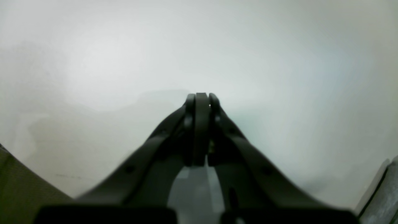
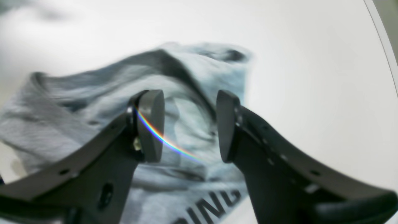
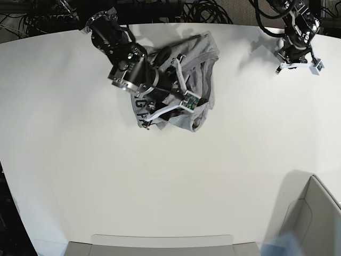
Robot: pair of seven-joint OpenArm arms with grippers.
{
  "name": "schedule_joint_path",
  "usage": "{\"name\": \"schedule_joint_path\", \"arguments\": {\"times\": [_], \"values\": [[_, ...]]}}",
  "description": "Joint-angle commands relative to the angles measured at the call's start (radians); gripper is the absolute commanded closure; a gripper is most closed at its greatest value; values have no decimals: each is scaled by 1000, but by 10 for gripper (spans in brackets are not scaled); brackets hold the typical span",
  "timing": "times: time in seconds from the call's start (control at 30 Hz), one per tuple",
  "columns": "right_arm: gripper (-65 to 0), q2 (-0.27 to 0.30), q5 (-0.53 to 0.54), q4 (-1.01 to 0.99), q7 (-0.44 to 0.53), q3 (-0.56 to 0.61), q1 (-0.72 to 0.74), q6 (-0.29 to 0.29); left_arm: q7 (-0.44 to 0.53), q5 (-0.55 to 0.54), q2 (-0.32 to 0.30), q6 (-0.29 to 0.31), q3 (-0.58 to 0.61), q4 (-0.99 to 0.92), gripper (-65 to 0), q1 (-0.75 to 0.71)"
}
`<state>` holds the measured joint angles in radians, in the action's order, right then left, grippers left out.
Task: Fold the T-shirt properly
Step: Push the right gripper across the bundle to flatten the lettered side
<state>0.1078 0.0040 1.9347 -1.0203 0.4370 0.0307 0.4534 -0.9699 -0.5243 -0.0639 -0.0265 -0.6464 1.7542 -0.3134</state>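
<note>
The heather-grey T-shirt [image 3: 200, 64] lies crumpled in a heap at the back middle of the white table [image 3: 160, 181]. In the right wrist view the T-shirt [image 2: 192, 74] fills the middle, with black block lettering [image 2: 214, 203] showing at its lower edge. My right gripper [image 2: 189, 124] hangs open well above the cloth, with nothing between its dark pads [image 2: 152, 124]. In the base view the right gripper [image 3: 170, 74] sits over the heap's left side. My left gripper [image 1: 201, 102] is shut and holds nothing, above bare table at the back right [image 3: 290, 61], well away from the shirt.
A grey bin [image 3: 319, 213] stands at the front right corner. A flat grey tray edge [image 3: 160, 245] runs along the front. Cables [image 3: 202, 10] lie behind the table's back edge. The table's side edge passes to the left of the shirt.
</note>
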Motion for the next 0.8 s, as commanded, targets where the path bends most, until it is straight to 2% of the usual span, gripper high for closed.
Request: {"name": "schedule_joint_path", "arguments": {"times": [0.0,0.17,0.37,0.6,0.77], "values": [[-274,-7,20,13,21,-17,21,-9,10,-6,0,1,-2,16,0,1],[-274,-9,24,-70,21,-68,59,-52,10,-6,2,3,-2,16,0,1],[-274,-18,24,-215,21,-71,140,-75,2,-6,3,3,-2,16,0,27],[-274,-90,24,-349,25,-63,191,-78,2,-6,3,3,-2,16,0,29],[-264,-102,24,-357,51,30,214,-77,2,-6,3,3,-2,16,0,29]]}}
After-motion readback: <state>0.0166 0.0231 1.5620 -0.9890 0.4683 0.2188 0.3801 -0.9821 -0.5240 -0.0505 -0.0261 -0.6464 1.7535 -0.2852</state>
